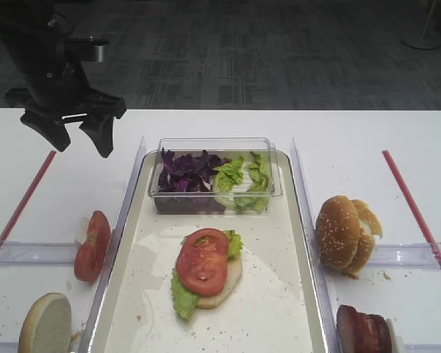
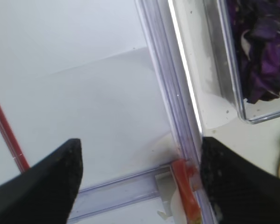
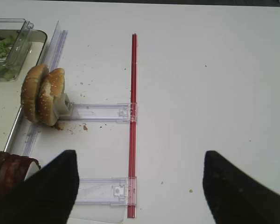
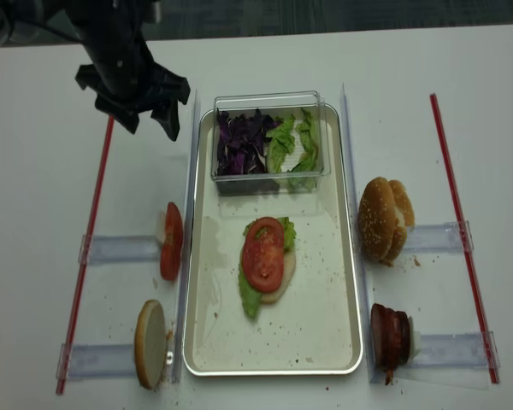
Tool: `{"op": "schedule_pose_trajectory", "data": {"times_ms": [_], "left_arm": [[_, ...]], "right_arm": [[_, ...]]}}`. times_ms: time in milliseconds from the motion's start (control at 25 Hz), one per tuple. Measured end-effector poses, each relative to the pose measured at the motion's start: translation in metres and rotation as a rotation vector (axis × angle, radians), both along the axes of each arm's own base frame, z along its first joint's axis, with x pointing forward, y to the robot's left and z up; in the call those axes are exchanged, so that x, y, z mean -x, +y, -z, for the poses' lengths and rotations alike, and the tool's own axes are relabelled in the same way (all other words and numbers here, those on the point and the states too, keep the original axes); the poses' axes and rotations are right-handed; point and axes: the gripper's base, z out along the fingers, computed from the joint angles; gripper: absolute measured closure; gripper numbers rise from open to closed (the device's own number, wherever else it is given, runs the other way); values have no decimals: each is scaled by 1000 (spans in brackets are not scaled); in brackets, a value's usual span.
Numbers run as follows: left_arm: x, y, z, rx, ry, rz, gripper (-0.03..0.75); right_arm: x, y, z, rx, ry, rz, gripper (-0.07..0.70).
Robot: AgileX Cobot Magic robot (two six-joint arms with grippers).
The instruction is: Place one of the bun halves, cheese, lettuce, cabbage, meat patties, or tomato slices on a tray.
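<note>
Left gripper point(image 1: 72, 137) spread wide, empty, hovering far left. Tomato slices point(image 1: 92, 245) standing on edge left of tray point(image 1: 303, 243): soft, wet, slippery; best pinched lightly across flat faces.

surface: white table point(image 4: 34, 213) | on it: tray point(image 4: 342, 295); clear holders point(image 4: 120, 249); red strips point(image 4: 451, 196)

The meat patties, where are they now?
In the exterior high view, the meat patties stand at bottom right, outside the tray, below the bun halves.
</note>
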Motion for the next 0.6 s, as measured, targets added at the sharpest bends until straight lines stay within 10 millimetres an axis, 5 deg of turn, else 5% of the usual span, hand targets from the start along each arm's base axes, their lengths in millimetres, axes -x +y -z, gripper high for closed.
{"op": "schedule_pose_trajectory", "data": {"times_ms": [600], "left_arm": [[-1, 3, 3, -29, 4, -32, 244]], "right_arm": [[0, 0, 0, 0, 0, 0, 61]]}}
